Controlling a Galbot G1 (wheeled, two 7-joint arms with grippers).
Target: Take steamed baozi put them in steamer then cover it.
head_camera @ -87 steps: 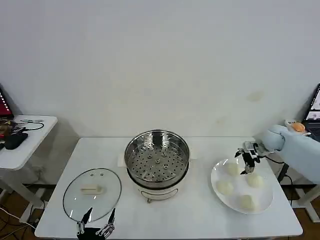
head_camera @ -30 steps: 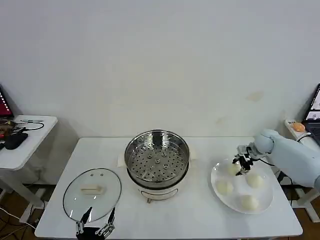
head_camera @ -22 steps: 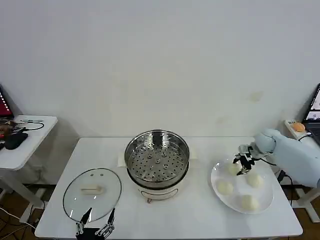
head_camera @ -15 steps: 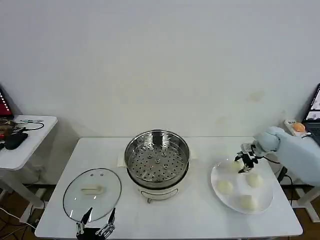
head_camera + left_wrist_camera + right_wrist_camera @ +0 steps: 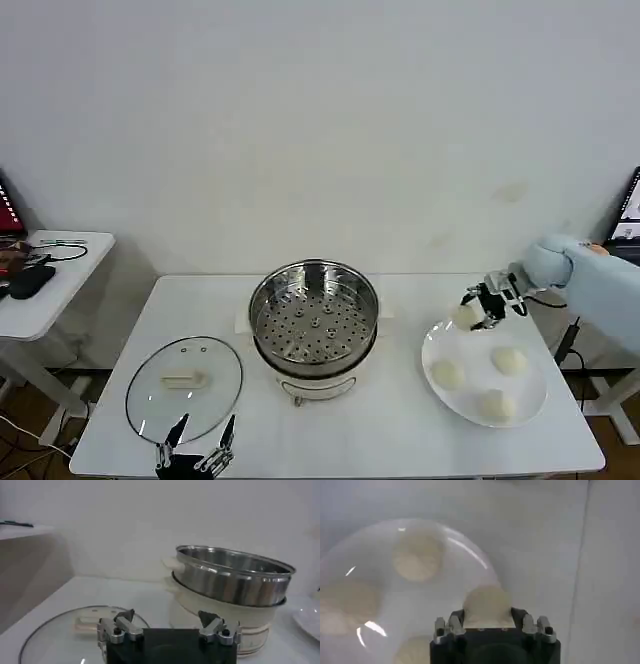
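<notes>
The right gripper (image 5: 484, 306) has its fingers clenched on one bun (image 5: 487, 606), held just above the far edge of the white plate (image 5: 530, 398), where three more buns (image 5: 509, 361) rest. The steamer (image 5: 314, 313) stands in the middle of the tabletop (image 5: 400, 440), its holed floor bare, well apart from the plate and toward the robot's left. The glass lid (image 5: 184, 376) lies flat on the tabletop on the steamer's other side, and the left gripper (image 5: 197, 447) hangs at the near edge beside it with its fingers spread and nothing between them. The step in hand looks like carrying the bun across to the steamer. To do it well, the bun should be raised enough to pass over the steel rim without brushing it, then lowered toward one side of the floor so that room remains for the other three. The squeeze should be gentle, since soft dough would likely dent or tear, and the fingers should let go only once the bun sits on the floor.
</notes>
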